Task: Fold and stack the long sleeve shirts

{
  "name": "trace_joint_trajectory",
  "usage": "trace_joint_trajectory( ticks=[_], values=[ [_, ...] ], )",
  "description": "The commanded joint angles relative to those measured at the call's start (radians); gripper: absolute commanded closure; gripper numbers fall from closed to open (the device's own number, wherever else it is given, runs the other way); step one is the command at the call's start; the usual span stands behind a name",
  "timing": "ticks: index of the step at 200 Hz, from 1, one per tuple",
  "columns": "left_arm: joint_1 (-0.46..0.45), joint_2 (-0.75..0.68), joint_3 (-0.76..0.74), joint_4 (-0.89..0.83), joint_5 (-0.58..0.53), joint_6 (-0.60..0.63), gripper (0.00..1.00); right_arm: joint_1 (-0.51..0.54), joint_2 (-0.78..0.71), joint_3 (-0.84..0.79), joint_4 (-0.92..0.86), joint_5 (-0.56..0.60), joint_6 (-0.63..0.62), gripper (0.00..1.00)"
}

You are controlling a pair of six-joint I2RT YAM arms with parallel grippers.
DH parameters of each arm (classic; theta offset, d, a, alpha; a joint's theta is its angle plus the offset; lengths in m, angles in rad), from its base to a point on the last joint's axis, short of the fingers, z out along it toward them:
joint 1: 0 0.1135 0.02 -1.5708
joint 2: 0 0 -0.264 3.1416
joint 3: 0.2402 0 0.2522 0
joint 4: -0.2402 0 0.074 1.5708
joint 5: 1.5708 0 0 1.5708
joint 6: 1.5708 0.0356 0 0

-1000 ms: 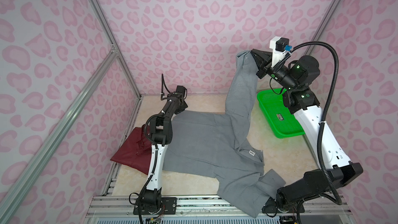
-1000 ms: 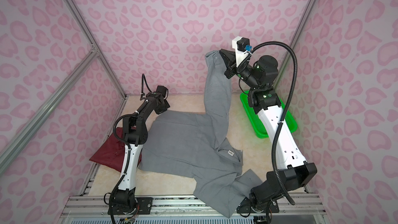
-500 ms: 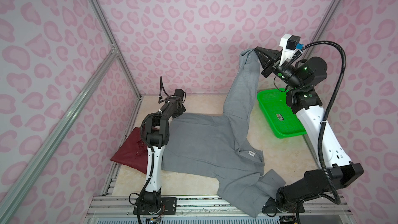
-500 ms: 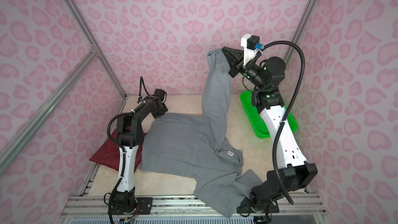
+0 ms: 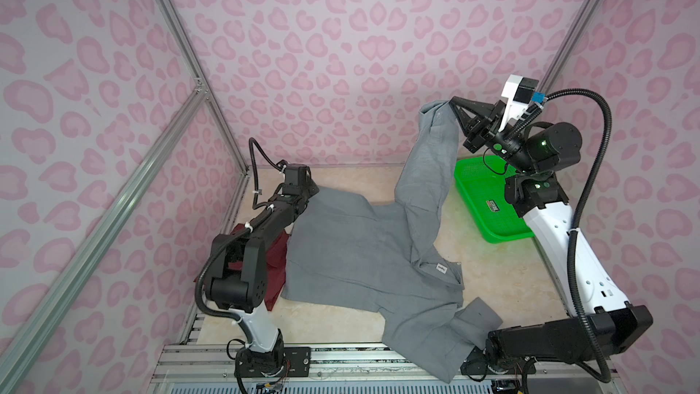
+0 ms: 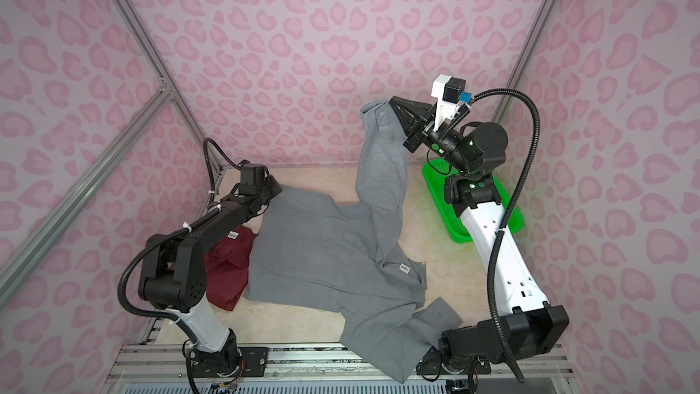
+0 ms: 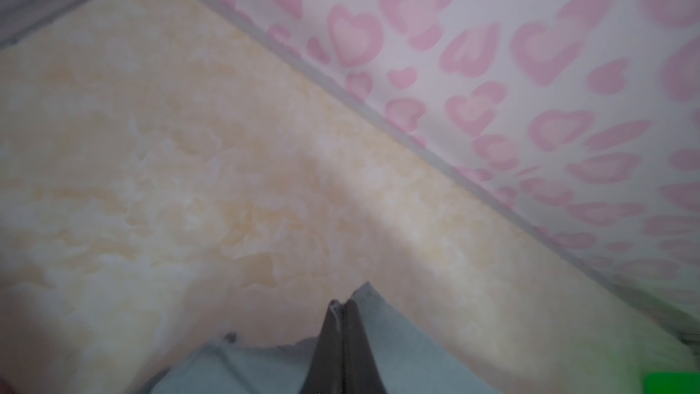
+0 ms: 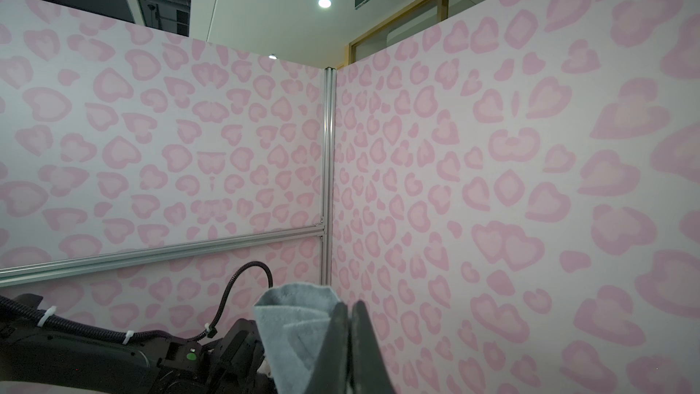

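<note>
L gripper (image 7: 342, 303) clamped on grey shirt (image 5: 352, 252) far-left corner, R gripper (image 5: 453, 101) clamped on its sleeve, high far right (maroon shirt (image 6: 227, 271) lies left).

Beige marbled tabletop (image 5: 503, 278) w/ grey shirt (image 5: 352, 252) mostly spread mid, maroon shirt (image 6: 227, 271) L side, green basket (image 5: 488, 191) far R.
</note>
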State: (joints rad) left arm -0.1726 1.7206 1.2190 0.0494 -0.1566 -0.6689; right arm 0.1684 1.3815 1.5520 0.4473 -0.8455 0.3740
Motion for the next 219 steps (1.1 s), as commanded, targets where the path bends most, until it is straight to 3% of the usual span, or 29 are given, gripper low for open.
trace_joint_trajectory(
  ticks=[1,24,104,124,169,197,219],
  values=[
    [0.001,-0.064,-0.103,0.204,0.019,0.001,0.97,0.008,-0.055,-0.085,0.039,-0.032,0.059,1.0],
    [0.002,-0.115,-0.198,0.238,0.035,-0.007,0.97,0.037,-0.113,-0.18,0.035,-0.038,0.099,1.0],
    [-0.007,-0.296,-0.525,0.335,0.03,-0.075,0.97,0.246,-0.286,-0.345,-0.298,0.094,-0.096,1.0],
    [-0.008,-0.327,-0.568,0.332,0.016,-0.076,0.97,0.242,-0.259,-0.267,-0.422,0.185,-0.177,1.0],
    [-0.01,-0.375,-0.61,0.312,0.018,-0.084,0.97,0.212,-0.03,0.197,-0.718,0.4,-0.477,1.0],
    [-0.012,-0.412,-0.647,0.309,0.003,-0.091,0.97,0.184,0.119,0.342,-0.697,0.658,-0.638,1.0],
    [-0.013,-0.421,-0.665,0.305,0.004,-0.097,0.97,0.155,0.223,0.356,-0.584,0.741,-0.755,1.0]
  ],
)
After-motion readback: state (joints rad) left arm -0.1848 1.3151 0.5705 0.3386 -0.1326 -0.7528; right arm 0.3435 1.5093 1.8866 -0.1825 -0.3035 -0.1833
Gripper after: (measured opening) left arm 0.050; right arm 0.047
